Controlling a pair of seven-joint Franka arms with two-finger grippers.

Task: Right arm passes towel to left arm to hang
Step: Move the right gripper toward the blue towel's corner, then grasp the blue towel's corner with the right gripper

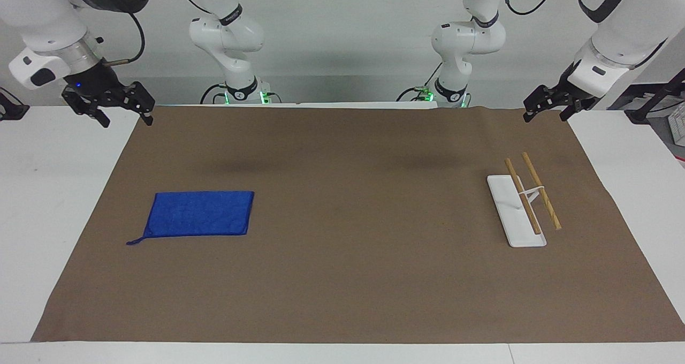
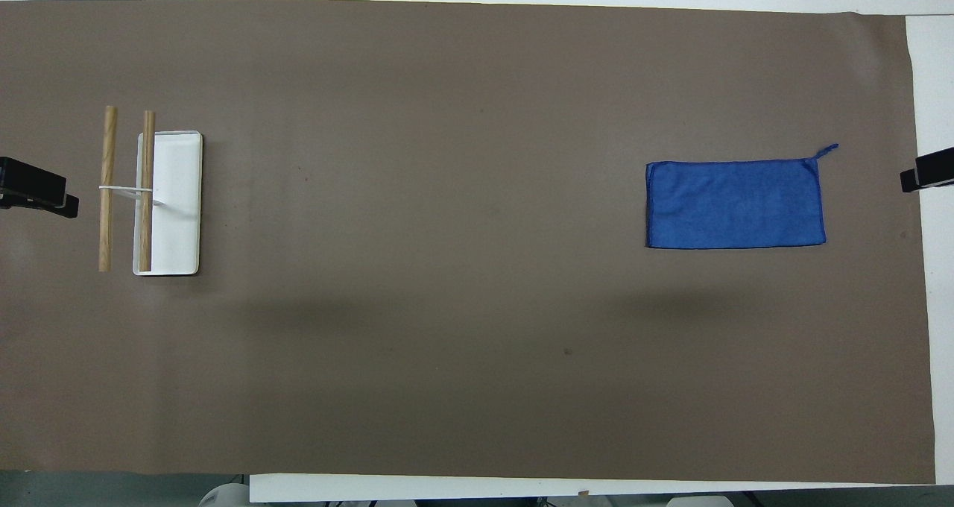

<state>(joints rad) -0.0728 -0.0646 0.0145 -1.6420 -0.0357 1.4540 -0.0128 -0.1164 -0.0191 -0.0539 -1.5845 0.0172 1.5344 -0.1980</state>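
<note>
Across the table [image 1: 32, 203] you see a brown mat [image 1: 353, 278] covering nearly its whole top; take that mat as your landmark. Only the facing view gives you much of both arms: the right arm [image 1: 43, 27] and the left arm [image 1: 621, 27] each hang above a robot-side corner of the mat. The overhead view shows just dark tips at its side edges. On the mat toward the right arm's end, the towel [image 1: 200, 214] lies flat, its corner loop pointing to the mat's edge away from the robots. Toward the left arm's end stands the white rack [image 1: 515, 211] with two wooden rails. The right gripper [image 1: 123, 119] has its fingers spread and holds nothing; the left gripper [image 1: 545, 115] is likewise spread and empty.
</note>
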